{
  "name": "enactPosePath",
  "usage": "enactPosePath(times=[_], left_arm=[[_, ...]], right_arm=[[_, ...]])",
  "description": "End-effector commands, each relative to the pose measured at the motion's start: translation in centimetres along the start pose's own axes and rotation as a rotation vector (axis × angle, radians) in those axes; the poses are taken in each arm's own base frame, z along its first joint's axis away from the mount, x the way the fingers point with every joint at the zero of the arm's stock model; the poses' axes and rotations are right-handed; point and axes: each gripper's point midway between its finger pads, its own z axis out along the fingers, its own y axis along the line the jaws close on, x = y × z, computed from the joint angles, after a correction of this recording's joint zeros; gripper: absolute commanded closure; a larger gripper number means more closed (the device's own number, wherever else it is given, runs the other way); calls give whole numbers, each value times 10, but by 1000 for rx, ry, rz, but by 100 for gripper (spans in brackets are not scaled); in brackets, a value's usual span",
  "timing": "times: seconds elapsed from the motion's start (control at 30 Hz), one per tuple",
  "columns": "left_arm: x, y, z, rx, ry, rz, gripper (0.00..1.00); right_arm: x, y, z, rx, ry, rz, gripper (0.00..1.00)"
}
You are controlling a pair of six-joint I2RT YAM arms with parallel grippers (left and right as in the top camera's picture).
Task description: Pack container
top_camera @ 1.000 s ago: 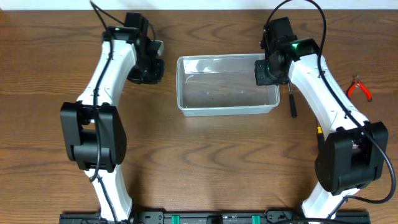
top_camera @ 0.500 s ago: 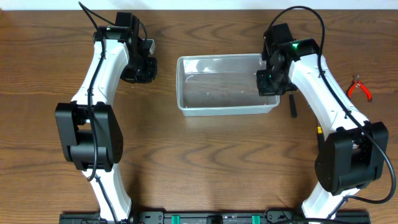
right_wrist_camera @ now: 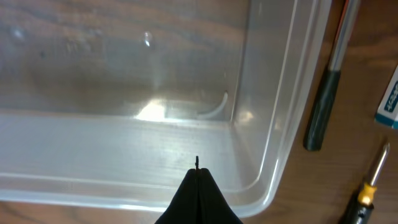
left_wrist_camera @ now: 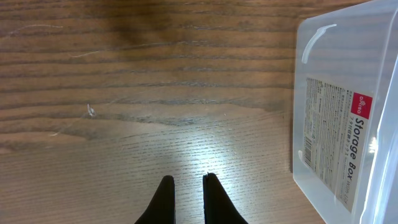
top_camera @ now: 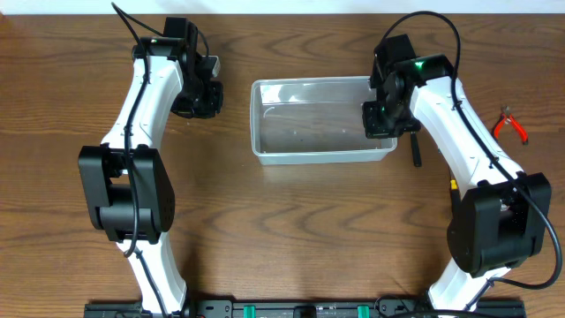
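The clear plastic container (top_camera: pixel 318 119) sits at the table's middle and holds nothing I can see. It shows at the right of the left wrist view (left_wrist_camera: pixel 339 118), with a "Storage Box" label, and fills the right wrist view (right_wrist_camera: pixel 143 93). My left gripper (top_camera: pixel 199 97) hovers over bare wood left of the container; its fingers (left_wrist_camera: pixel 188 179) stand a narrow gap apart and are empty. My right gripper (top_camera: pixel 381 119) is over the container's right end. Its fingers (right_wrist_camera: pixel 197 171) are pressed shut above the near wall, with nothing held.
A black-handled screwdriver (top_camera: pixel 415 146) lies just right of the container, also in the right wrist view (right_wrist_camera: pixel 323 109). A second screwdriver (right_wrist_camera: pixel 368 190) and a blue-and-white box (right_wrist_camera: pixel 388 99) lie beyond it. Red pliers (top_camera: pixel 510 124) lie at the far right.
My left gripper has moved only slightly left, away from the container. My right gripper has shifted slightly toward the container's near right corner.
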Motion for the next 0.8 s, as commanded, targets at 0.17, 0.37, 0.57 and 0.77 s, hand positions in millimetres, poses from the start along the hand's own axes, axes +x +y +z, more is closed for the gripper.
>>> enactPosePath(times=[0.17, 0.37, 0.57, 0.77], left_arm=[[4, 4, 8, -5, 29, -18, 93], [4, 4, 8, -5, 28, -17, 93], [4, 4, 8, -5, 28, -17, 93], [4, 4, 8, -5, 28, -17, 93]], right_arm=[[1, 1, -15, -11, -22, 18, 99], [17, -2, -15, 2, 45, 25, 99], [30, -4, -16, 14, 98, 42, 99], [37, 1, -17, -16, 130, 47, 99]])
